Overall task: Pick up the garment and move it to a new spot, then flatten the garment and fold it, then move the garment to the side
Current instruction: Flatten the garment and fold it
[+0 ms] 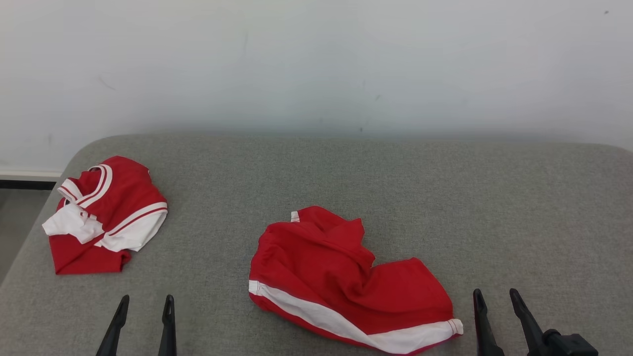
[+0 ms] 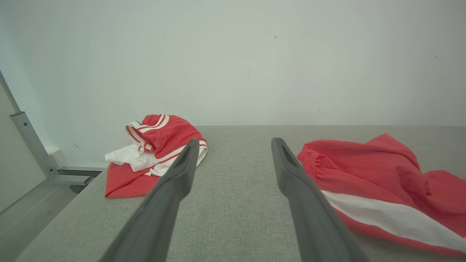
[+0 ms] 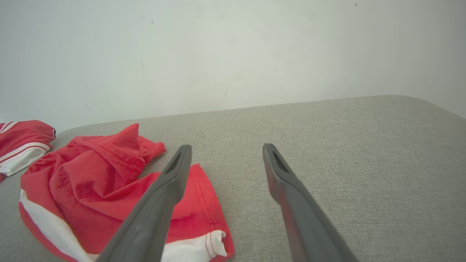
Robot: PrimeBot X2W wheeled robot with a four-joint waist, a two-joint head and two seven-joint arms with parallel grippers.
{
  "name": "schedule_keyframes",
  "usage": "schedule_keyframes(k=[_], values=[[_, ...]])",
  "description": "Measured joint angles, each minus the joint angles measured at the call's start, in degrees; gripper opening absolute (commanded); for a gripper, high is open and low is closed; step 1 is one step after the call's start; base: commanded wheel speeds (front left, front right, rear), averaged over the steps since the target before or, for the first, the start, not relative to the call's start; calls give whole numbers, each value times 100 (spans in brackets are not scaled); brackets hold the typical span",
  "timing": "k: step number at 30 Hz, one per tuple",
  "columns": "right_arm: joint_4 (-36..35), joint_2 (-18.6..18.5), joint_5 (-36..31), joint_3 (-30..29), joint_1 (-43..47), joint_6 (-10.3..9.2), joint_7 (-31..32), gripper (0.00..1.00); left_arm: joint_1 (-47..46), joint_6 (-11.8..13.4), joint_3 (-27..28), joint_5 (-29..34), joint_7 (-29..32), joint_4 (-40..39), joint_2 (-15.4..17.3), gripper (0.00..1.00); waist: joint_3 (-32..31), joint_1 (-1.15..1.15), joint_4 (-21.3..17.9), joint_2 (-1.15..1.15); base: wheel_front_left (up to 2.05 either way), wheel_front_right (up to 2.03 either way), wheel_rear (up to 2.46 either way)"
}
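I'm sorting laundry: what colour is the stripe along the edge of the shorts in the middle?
White stripe on red shorts, clearest in the head view.

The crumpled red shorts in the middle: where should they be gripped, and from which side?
Probably the white-trimmed hem corner nearest the right gripper, coming from the near right: it sticks out flat at the edge of the shorts, while the middle is bunched.

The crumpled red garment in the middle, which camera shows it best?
The head view: the red garment lies whole there, its white stripe along the near edge. The left wrist view cuts it off at the right and bottom edges; the right wrist view shows it low and slanted, its lower part cropped.
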Motion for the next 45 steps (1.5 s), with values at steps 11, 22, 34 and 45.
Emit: schedule_keyframes(k=[11, 22, 34, 45], values=[[-230, 29, -34, 26, 191, 0, 124, 100, 236, -191, 236, 275, 0, -32, -137, 100, -73, 0, 16, 0, 0, 0, 0], [-312, 32, -42, 36, 228, 0, 215, 100, 257, -303, 391, 408, 0, 20, -263, 100, -59, 0, -57, 0, 0, 0, 0], [-291, 16, -43, 89, 240, 0, 268, 100, 253, -452, 485, 471, 0, 124, -337, 100, -64, 1, -79, 0, 0, 0, 0], [70, -114, -26, 357, 151, 0, 352, 100, -349, -757, 43, 380, 0, 812, -286, 100, 33, 1, -147, 0, 0, 0, 0]])
